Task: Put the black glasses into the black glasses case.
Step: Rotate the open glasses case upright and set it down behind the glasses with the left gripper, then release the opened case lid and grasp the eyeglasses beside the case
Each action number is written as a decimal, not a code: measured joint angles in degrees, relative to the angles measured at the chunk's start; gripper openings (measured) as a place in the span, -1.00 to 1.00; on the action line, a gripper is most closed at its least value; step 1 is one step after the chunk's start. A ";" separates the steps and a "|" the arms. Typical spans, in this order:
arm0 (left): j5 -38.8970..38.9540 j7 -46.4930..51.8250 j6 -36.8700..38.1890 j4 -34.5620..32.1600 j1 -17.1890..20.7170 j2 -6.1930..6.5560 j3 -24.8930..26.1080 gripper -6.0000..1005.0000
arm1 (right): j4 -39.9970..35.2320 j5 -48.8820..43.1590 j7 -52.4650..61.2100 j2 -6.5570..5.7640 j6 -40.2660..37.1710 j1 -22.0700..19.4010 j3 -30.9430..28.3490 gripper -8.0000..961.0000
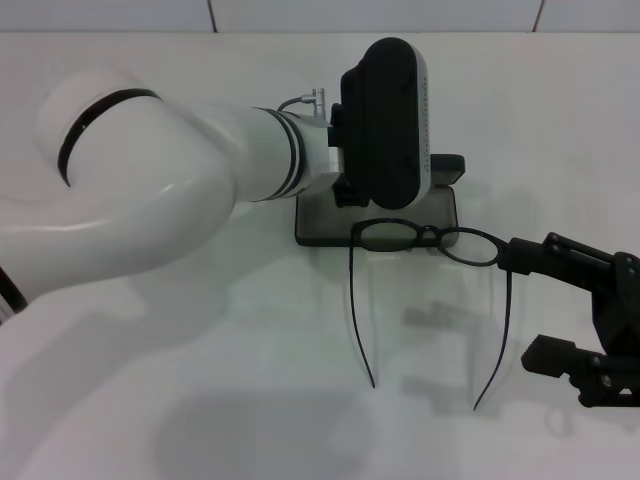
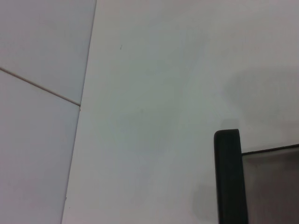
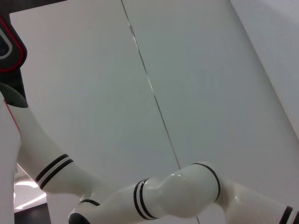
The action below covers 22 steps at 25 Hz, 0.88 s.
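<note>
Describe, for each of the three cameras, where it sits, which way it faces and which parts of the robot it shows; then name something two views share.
Head view: from the robot's head, looking down at the white table, the black glasses, the black glasses case, the left arm and the right tool.
Left wrist view: from the left wrist, facing the table and a corner of the case; no robot parts.
Right wrist view: from the right wrist, facing up at the robot's white arm.
Shared: head and left wrist views both show the case.
</note>
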State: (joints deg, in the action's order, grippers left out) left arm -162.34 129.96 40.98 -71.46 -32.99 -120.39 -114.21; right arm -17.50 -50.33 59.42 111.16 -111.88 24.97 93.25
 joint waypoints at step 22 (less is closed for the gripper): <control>4.31 3.06 15.01 -21.04 5.28 0.20 5.26 0.01 | -1.49 -3.76 5.18 -2.83 5.87 0.81 -0.10 0.75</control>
State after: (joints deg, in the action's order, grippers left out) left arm -158.04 133.02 55.99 -92.50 -27.70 -120.19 -108.95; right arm -18.98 -54.10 64.60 108.33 -106.01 25.78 93.16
